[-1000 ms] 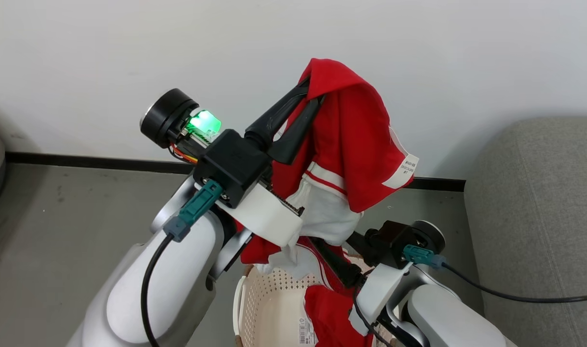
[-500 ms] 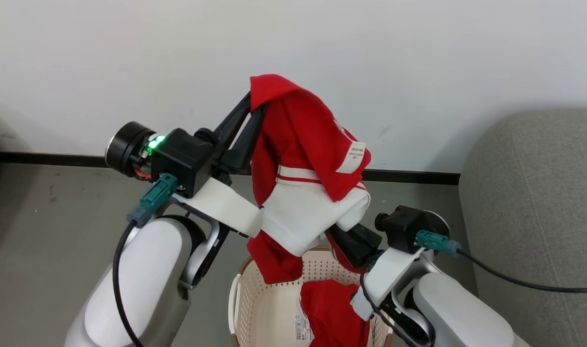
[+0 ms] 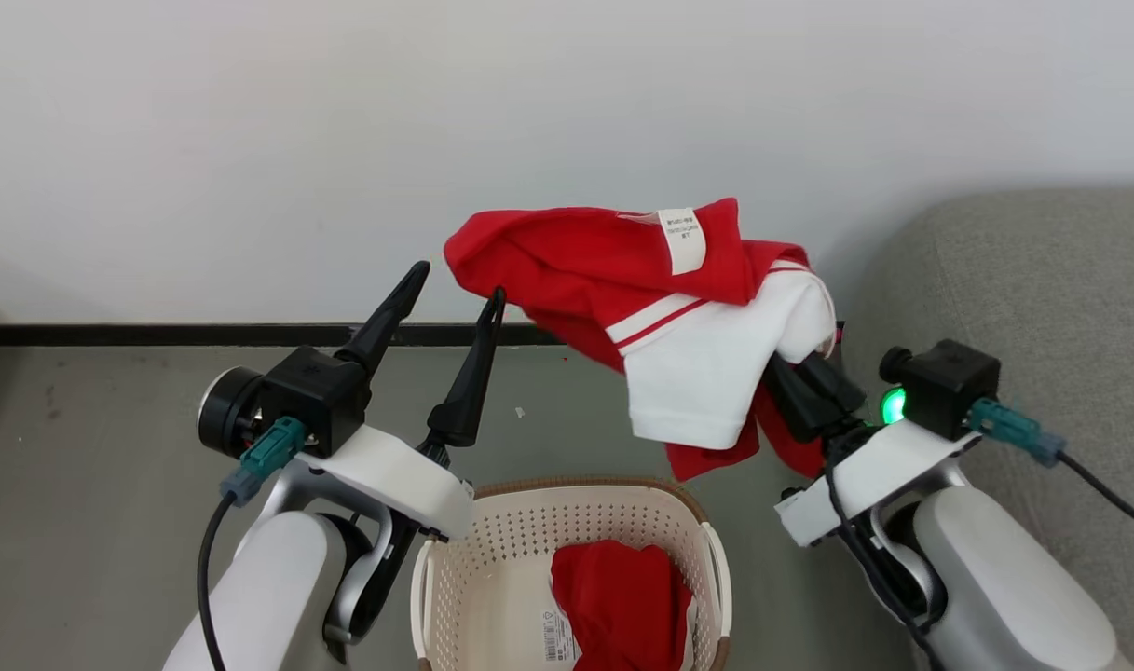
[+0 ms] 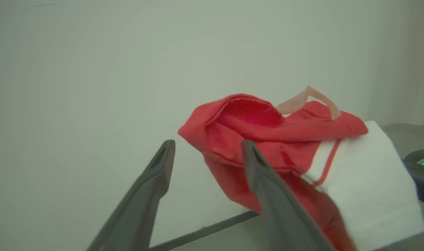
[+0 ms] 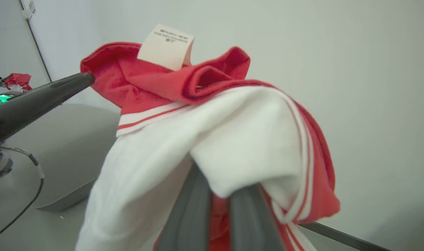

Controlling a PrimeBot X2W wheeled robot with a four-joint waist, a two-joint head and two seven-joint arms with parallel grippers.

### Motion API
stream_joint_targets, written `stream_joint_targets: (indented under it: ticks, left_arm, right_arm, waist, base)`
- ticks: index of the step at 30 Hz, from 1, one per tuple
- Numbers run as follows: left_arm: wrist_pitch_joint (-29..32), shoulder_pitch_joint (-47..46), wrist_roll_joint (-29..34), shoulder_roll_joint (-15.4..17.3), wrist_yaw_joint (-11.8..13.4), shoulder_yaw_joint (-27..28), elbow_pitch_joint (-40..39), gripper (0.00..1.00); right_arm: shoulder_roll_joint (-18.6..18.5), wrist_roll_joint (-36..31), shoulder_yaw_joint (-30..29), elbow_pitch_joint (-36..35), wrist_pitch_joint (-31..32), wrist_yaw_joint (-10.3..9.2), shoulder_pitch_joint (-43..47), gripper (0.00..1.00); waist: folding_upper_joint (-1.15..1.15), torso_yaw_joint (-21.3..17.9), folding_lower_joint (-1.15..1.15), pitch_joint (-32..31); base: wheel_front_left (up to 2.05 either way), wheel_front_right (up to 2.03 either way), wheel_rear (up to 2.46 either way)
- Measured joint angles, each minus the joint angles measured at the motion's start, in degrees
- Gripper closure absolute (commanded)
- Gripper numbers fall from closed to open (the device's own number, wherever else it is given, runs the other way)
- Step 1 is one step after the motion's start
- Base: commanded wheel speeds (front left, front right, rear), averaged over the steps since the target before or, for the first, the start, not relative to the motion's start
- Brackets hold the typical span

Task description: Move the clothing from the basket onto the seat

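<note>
White wall (image 3: 343, 112) and grey floor (image 3: 110, 419) lie behind the work, with the grey seat (image 3: 1023, 280) rising at the robot's right. The right tool (image 3: 809, 387) is pressed together on a red and white garment (image 3: 660, 280), which it holds in the air above the basket (image 3: 576, 489), between basket and seat. In the right wrist view its fingers (image 5: 198, 209) vanish under the white panel, so how much cloth they pinch cannot be told. The left tool (image 3: 461, 280) stands spread and holds nothing, with one fingertip (image 3: 498, 296) right at the garment's red fold. Whether it touches is unclear. A second red garment (image 3: 622, 601) lies in the basket, not yet moved.

The main risk appears to be a snag. If the right arm swings toward the seat while that left fingertip sits at the fold, the cloth could hook on it and be dragged out of the pinch. A shallow grip would make this worse, because the garment is bunched and drapes over the fingers rather than hanging cleanly. A slip in transit would drop it on the floor beside the basket, short of the seat. The trailing red tail (image 3: 716, 457) hangs low and might brush the basket rim on the way.
</note>
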Motion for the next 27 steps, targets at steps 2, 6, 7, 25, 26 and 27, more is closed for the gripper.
stream_joint_targets:
  ticks: [2,6,7,25,26,27]
  left_arm:
    - [-0.5,1.0,-0.2,0.1,0.0,0.4,0.4,0.00]
    - [-1.6,3.9,-0.9,0.8,0.0,1.1,1.3,0.00]
    - [-2.0,4.6,-1.0,1.1,0.0,1.2,1.5,0.00]
    - [-7.0,9.8,-0.5,1.5,-3.6,-3.6,1.6,0.00]
    - [-7.0,9.8,-0.5,1.4,-4.0,-3.9,1.5,0.00]
    - [-7.0,9.8,-0.5,1.3,-4.1,-4.3,1.5,0.00]
  right_arm:
    - [-0.7,-0.5,-2.0,-1.2,0.0,0.00,0.2,1.00]
    - [-1.6,-1.2,-5.7,-3.1,0.0,0.00,1.5,1.00]
    - [-1.8,-1.5,-6.4,-3.4,0.0,0.00,1.9,1.00]
    - [-3.0,-4.0,-20.3,-8.6,0.0,0.00,13.4,1.00]
    - [-3.0,-4.1,-21.0,-8.8,0.0,0.00,14.0,1.00]
    - [-3.0,-4.2,-21.6,-9.1,0.0,0.00,14.5,1.00]
  waist:
    - [0.00,-0.5,0.00,-0.1]
    - [0.00,-1.6,0.00,-0.3]
    - [0.00,-1.8,0.00,-0.4]
    - [0.00,-6.7,0.00,-1.6]
    - [0.00,-7.0,0.00,-1.6]
    - [0.00,-7.4,0.00,-1.7]
  base:
    - [0.00,0.00,0.00]
    - [0.00,0.00,0.00]
    - [0.00,0.00,0.00]
    - [0.00,0.00,0.00]
    - [0.00,0.00,0.00]
    - [0.00,0.00,0.00]
